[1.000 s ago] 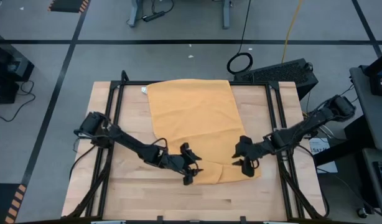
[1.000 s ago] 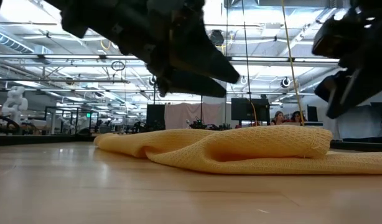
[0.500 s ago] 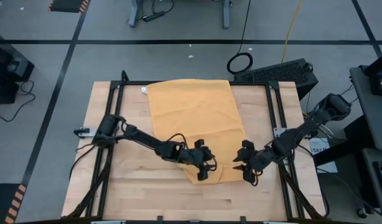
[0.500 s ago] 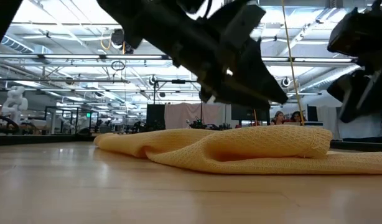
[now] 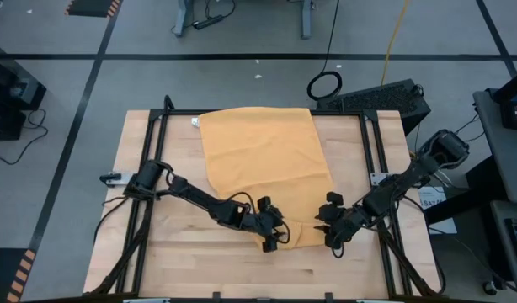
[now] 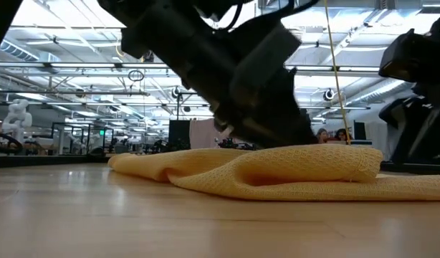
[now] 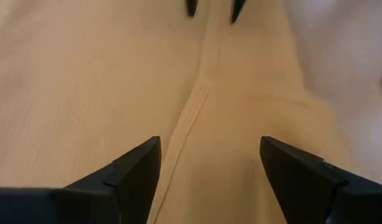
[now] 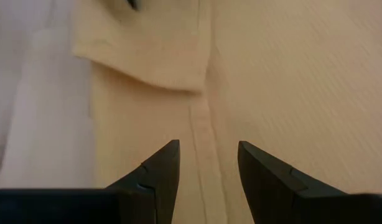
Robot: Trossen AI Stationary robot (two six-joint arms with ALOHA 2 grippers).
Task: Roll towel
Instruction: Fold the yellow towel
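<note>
Wooden worktop (image 5: 174, 261) carries the towel (image 5: 263, 160); left tool (image 5: 274, 238) spread wide and right tool (image 5: 333, 236) parted, both over its folded near edge.

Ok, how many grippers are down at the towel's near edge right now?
2. The left gripper sits over the near-left corner of the towel, fingers apart. The right gripper is at the near-right corner, fingers apart.
</note>
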